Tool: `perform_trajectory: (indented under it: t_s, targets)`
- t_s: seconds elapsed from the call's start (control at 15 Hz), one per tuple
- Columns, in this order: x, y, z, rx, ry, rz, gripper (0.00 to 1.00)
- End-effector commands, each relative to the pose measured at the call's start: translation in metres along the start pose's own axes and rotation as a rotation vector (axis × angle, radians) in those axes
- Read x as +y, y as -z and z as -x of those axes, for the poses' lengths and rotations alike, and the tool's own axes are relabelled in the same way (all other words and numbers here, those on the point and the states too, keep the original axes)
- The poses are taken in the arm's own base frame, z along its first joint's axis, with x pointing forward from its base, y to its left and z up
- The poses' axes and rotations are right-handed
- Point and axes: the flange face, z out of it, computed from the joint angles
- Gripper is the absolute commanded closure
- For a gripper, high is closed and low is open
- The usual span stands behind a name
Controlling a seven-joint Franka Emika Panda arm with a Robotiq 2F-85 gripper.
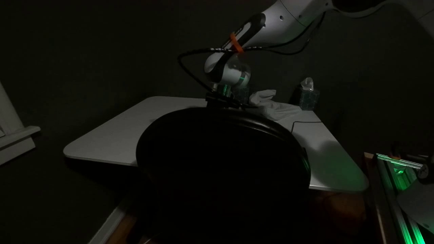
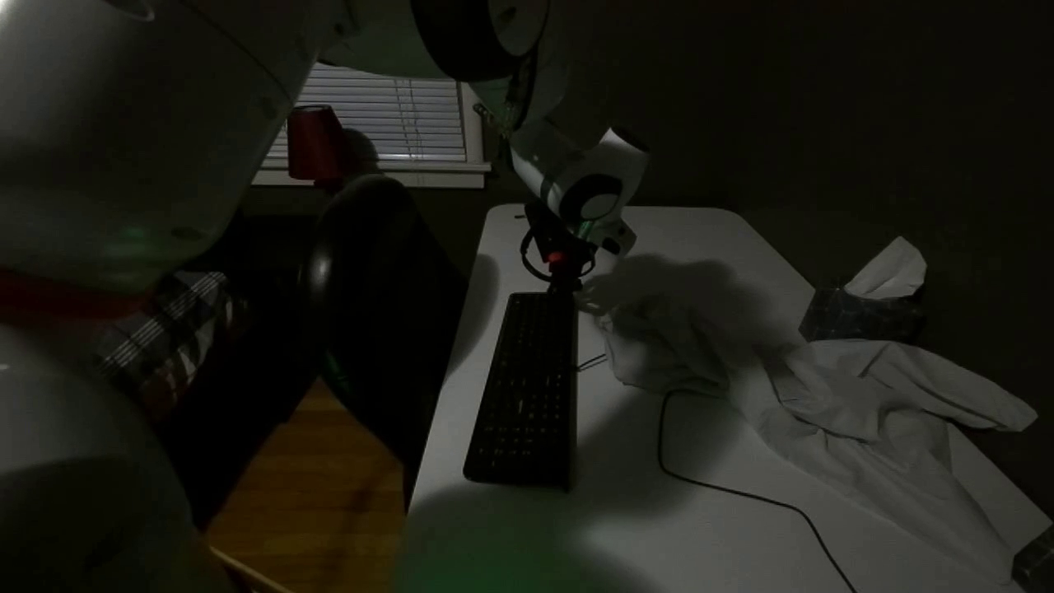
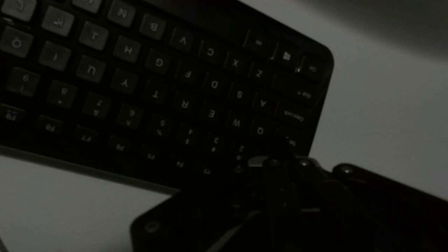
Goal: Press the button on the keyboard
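Note:
A black keyboard [image 2: 527, 387] with pale letters lies flat on the white table, seen lengthwise in an exterior view. In the wrist view the keyboard [image 3: 168, 91] appears upside down, its Tab and Caps Lock end at the right. My gripper [image 3: 276, 154] is shut and empty, its dark fingertips over the corner near the Q, Tab and 2 keys; they cover the keys there. In an exterior view the gripper [image 2: 564, 284] points down at the keyboard's far end. Whether the tips touch a key is too dark to tell. In an exterior view the chair hides the keyboard.
A black chair [image 1: 220, 162] stands against the table's [image 2: 700, 543] edge beside the keyboard. A crumpled white cloth [image 2: 856, 403] lies on the keyboard's other side. A tissue box [image 2: 865, 313] stands behind the cloth. A thin black cable [image 2: 725, 490] runs over the table.

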Motion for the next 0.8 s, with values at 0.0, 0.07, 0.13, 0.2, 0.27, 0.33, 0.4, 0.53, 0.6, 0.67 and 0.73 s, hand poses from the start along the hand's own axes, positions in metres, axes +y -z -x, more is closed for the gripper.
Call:
perform_trajectory:
  t_s: [0.0,0.07,0.13,0.2,0.27,0.33,0.4,0.53,0.6,0.67,0.73]
  targets:
    - [-0.008,0.003,-0.001,0.000,0.011,-0.024,1.00]
    - [-0.009,0.002,-0.002,-0.002,0.009,-0.027,1.00]
    - [-0.009,0.001,-0.003,0.000,0.010,-0.028,1.00]
    - [-0.009,0.000,-0.003,-0.010,0.008,-0.038,1.00]
    - [-0.009,-0.002,-0.004,-0.014,0.005,-0.041,1.00]
    - [-0.009,-0.003,-0.005,-0.015,0.003,-0.044,1.00]
    - [-0.008,-0.005,-0.006,-0.014,0.001,-0.041,1.00]
    - [-0.008,-0.008,-0.007,-0.014,0.005,-0.047,1.00]
    - [-0.007,-0.010,-0.007,-0.016,0.004,-0.043,1.00]
    - [-0.006,-0.012,-0.008,-0.017,0.002,-0.040,1.00]
    - [-0.004,-0.014,-0.008,-0.015,0.000,-0.035,1.00]
